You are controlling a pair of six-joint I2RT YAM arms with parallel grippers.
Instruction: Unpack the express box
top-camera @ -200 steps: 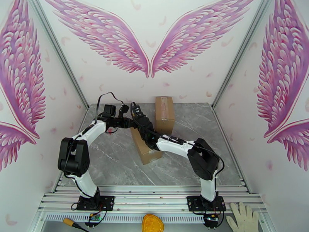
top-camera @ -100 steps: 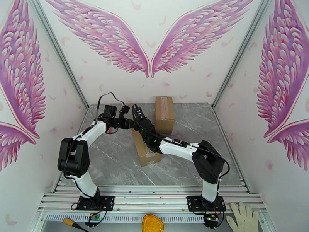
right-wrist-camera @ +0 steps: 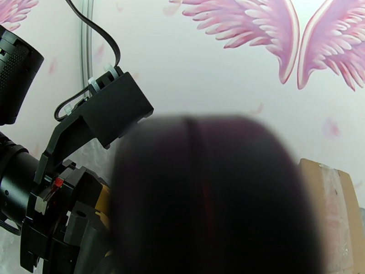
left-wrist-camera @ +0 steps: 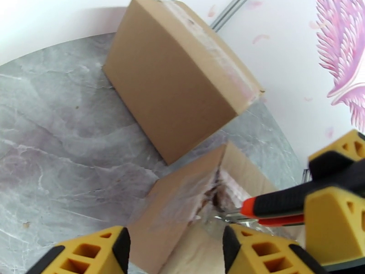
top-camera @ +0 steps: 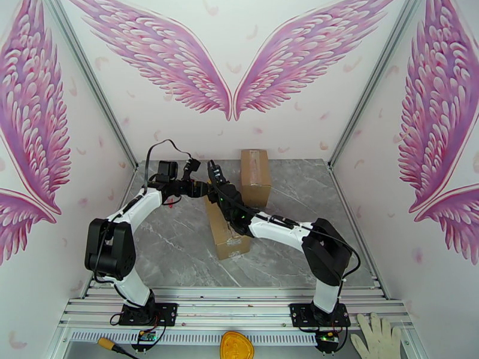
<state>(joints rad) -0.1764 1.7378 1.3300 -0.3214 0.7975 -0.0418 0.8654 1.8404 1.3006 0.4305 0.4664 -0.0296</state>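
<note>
Left gripper [left-wrist-camera: 173,245] is open right over the torn end of the express box [left-wrist-camera: 178,202]; right gripper [left-wrist-camera: 335,179] clamps a knife [left-wrist-camera: 273,207] there.

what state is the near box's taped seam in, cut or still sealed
Partly cut: in the left wrist view the near box shows a ragged tear in its tape where the knife blade sits. Extent: cannot tell.

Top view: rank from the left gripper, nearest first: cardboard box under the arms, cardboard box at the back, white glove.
1. Cardboard box under the arms, beside left gripper.
2. Cardboard box at the back, centre.
3. White glove, front right.
</note>
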